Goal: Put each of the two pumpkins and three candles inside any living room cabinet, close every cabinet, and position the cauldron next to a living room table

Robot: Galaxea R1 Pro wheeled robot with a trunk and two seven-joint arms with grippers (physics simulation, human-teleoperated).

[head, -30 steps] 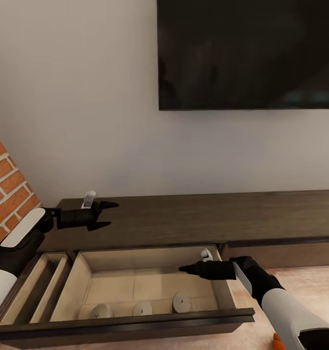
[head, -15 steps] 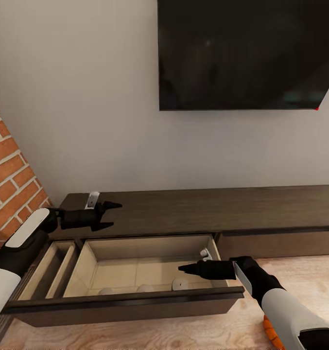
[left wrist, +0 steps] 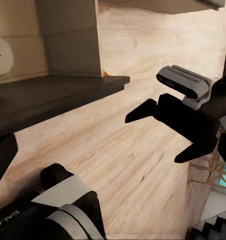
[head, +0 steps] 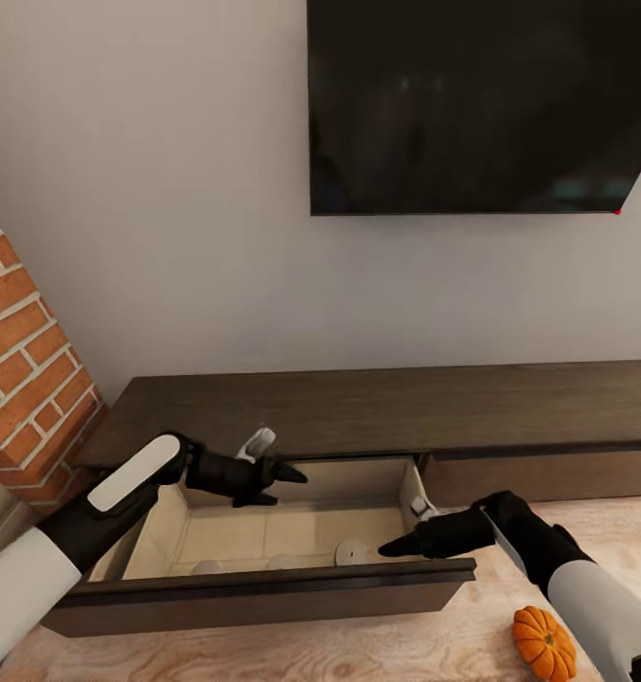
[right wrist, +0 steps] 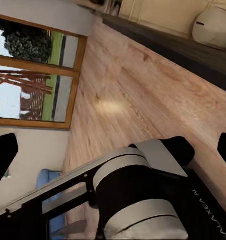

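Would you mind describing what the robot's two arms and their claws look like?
Both arms have glossy white shells over black joints and forearms. The left claw and right claw are matte black, each with two pointed, tapering fingers. A small pale grey camera module sits on each wrist. "GALA" lettering shows faintly on a black arm segment in the left wrist view.

Not much can be read here. In the left wrist view, small white letters that look like "GALA" stand on the black round shell of the robot's arm, near the picture's edge; the rest of the word is cut off. In the right wrist view, a few pale letters stand on the dark arm casing, and they are turned over but read "GALAXEA". No other words, numbers or signs can be read.
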